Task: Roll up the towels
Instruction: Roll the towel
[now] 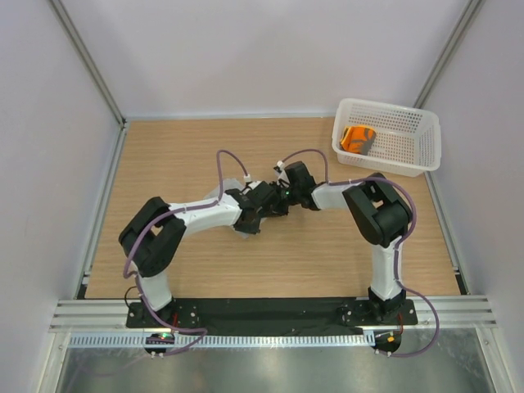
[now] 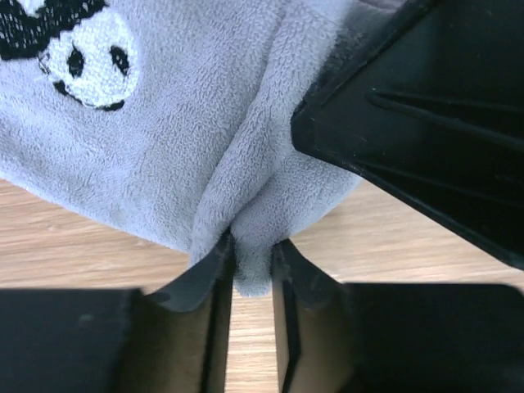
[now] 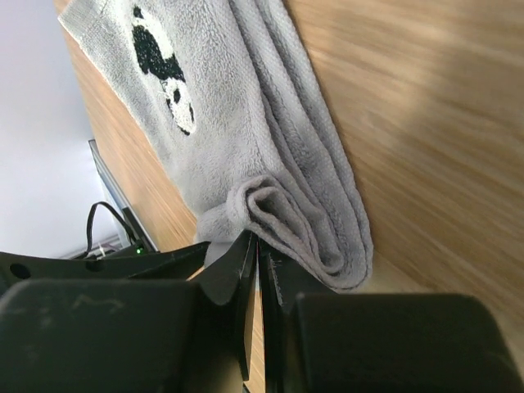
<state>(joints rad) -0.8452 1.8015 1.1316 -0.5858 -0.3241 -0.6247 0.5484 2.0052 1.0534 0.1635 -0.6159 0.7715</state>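
The light-grey towel (image 2: 164, 147), with a panda stitched on it, lies on the wooden table, partly rolled. My left gripper (image 2: 254, 255) is shut on a bunched fold at the towel's edge. My right gripper (image 3: 259, 244) is shut on a thin layer at the rolled end of the grey towel (image 3: 286, 196). In the top view the two grippers meet nose to nose at mid-table, left gripper (image 1: 268, 203) against right gripper (image 1: 284, 195), and they hide the grey towel. The orange towel (image 1: 358, 137) lies rolled in the basket.
A white perforated basket (image 1: 409, 147) stands at the table's back right corner. The right gripper's black body (image 2: 426, 123) fills the upper right of the left wrist view, close over the towel. Grey walls enclose the table on three sides.
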